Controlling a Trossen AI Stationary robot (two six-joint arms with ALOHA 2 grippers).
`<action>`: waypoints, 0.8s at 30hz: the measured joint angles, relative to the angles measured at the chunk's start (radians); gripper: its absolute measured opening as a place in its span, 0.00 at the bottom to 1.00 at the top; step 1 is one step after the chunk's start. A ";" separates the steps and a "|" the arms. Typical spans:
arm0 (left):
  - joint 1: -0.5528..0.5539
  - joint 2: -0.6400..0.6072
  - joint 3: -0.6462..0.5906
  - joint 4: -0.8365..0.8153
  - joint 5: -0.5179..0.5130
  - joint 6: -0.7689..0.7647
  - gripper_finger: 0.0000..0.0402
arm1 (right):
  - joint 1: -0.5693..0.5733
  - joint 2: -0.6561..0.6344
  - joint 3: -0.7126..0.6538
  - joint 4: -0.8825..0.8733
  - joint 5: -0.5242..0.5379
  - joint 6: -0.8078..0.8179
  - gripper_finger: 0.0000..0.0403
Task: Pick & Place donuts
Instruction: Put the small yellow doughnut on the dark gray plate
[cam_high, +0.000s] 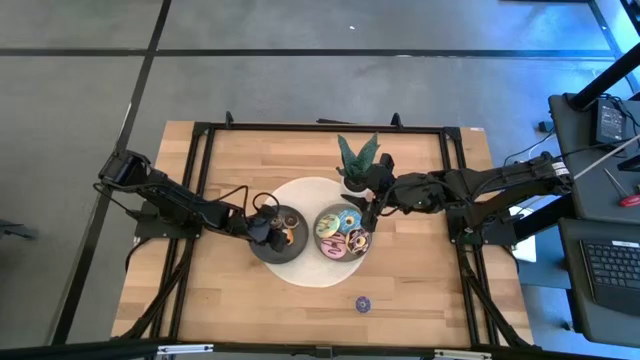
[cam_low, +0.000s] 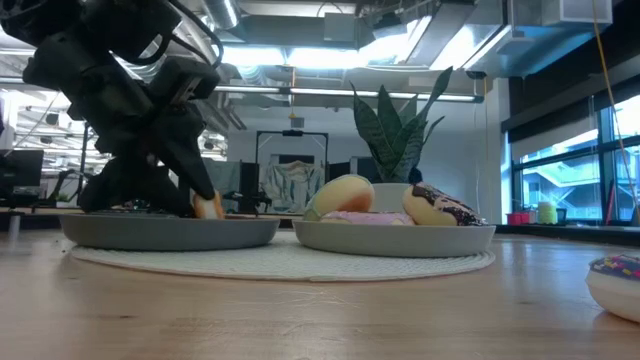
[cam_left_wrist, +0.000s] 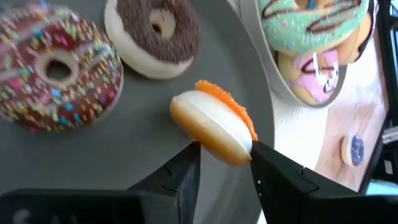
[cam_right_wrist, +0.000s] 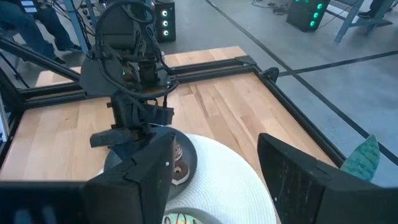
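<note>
Left gripper clamped edge-on around the orange-iced donut tipped upright in the left grey dish, at 9 o'clock from the full dish; likely to squirt free off that rounded rim; right gripper agape, waiting

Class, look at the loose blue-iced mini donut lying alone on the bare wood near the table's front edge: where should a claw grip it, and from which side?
Grip the blue mini donut across its outer rim, coming straight down from above. It appears to lie flat, icing up, with bare table around it, so fingers probably fit either side. The right claw, open over the dish of donuts, looks farther off.
</note>
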 joint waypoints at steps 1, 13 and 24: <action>-0.002 0.000 0.000 0.000 0.012 -0.005 0.33 | 0.000 0.000 0.000 -0.007 0.000 0.004 0.57; -0.046 0.000 0.000 -0.006 0.122 -0.113 0.33 | 0.000 0.000 0.000 -0.039 0.000 0.023 0.57; -0.011 -0.059 0.000 -0.006 0.172 -0.116 0.32 | 0.000 0.000 0.000 -0.039 -0.001 0.018 0.57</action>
